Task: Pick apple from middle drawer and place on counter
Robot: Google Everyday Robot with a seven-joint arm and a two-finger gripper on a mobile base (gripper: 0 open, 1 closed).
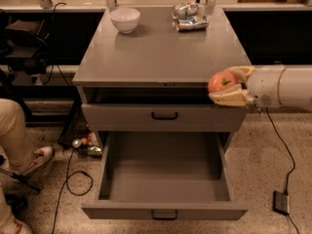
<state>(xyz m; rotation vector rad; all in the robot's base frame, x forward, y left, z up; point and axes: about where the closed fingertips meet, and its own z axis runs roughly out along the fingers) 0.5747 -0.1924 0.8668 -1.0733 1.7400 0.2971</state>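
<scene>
The red-orange apple is held in my gripper, whose cream fingers close around it. The arm reaches in from the right. The apple hangs at the level of the counter's front right edge, just off its corner and above the drawers. The middle drawer is pulled out wide at the bottom of the cabinet, and its tray holds nothing. Its small black handle faces the front.
A white bowl stands at the counter's back left and two crushed cans at the back right. A closed drawer front with a black handle is above the open drawer. A person's leg and shoe are at the left; cables and small items lie on the floor.
</scene>
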